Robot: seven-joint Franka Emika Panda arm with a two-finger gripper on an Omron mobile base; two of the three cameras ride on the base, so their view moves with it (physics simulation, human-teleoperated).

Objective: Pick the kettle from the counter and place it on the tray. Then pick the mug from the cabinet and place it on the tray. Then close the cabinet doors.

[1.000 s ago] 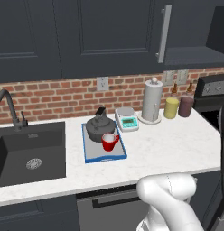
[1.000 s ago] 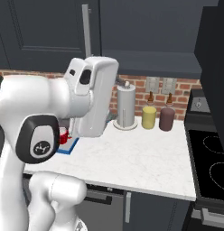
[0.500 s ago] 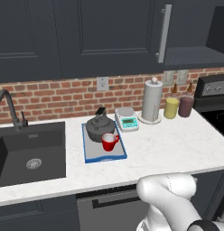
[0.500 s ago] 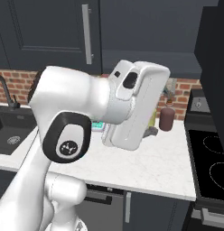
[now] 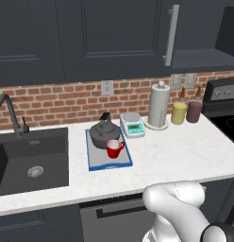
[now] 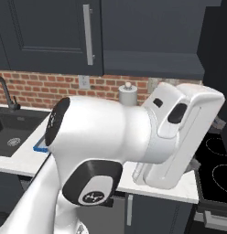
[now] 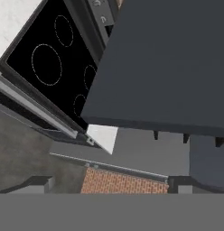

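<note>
The dark grey kettle (image 5: 103, 134) and the red mug (image 5: 114, 148) both stand on the blue-rimmed tray (image 5: 109, 162), on the white counter (image 5: 185, 146). Both left cabinet doors (image 5: 109, 33) are shut. To the right of the bar handle (image 5: 171, 35) the cabinet (image 5: 199, 33) gapes, its door (image 6: 218, 55) swung out. My gripper (image 6: 208, 142) is far to the right, over the stove side, with its fingers spread and nothing between them. In the hand view the open door's (image 7: 168, 63) navy panel hangs close above the cooktop (image 7: 46, 63).
A dark sink (image 5: 34, 160) with a tap is at the left. To the right of the tray stand a small scale (image 5: 133, 126), a paper-towel roll (image 5: 159, 106), a yellow jar (image 5: 179, 113) and a maroon jar (image 5: 194, 111). A black stove (image 5: 227, 108) ends the counter on the right.
My arm has swung to the right across the right base view, carrying the hand out toward the stove and the open door. Kettle, mug and tray have stayed put.
</note>
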